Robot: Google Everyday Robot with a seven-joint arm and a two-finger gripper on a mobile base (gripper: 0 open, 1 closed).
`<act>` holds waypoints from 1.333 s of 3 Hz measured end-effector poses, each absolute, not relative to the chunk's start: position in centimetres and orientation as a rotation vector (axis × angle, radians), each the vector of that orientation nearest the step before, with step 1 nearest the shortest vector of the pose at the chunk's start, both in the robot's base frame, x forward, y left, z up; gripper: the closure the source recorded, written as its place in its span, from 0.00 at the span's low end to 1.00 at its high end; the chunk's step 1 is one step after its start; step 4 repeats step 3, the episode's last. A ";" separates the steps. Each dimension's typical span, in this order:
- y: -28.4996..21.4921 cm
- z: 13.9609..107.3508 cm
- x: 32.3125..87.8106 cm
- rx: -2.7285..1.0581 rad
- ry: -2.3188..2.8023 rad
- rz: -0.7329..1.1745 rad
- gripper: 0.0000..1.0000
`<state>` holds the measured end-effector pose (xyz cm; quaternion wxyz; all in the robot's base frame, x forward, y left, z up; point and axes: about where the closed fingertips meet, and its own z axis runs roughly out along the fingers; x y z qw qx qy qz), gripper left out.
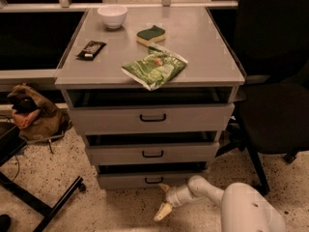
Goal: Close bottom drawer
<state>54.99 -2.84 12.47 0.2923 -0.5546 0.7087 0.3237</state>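
**Gripper (163,200) low in front of the bottom drawer (125,181), fingers spread, holding nothing.**

The drawer is at the lower centre of the frame, the lowest of three, and it stands a little out, as do the two above it. The gripper is just below and right of the handle (154,180), near the front panel, but I cannot tell if it touches. The risk, I judge, is that the upper finger catches the handle or slips under the panel edge, so the push goes crooked and the drawer jams. A push too high would meet the middle drawer (193,153) instead. The grey top (203,57) carries a bowl (112,15), a sponge (150,34), a green bag (154,69) and a dark bar (91,49). The floor (120,211) is speckled. A black chair (275,105) stands at the right and a brown bag (34,112) lies at the left.
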 end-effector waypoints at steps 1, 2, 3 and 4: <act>-2.6 11.7 56.7 -1.487 1.873 0.832 0.00; -2.4 12.1 57.5 -1.495 1.851 0.780 0.00; -2.4 12.1 57.5 -1.495 1.851 0.780 0.00; -2.4 12.1 57.5 -1.495 1.851 0.780 0.00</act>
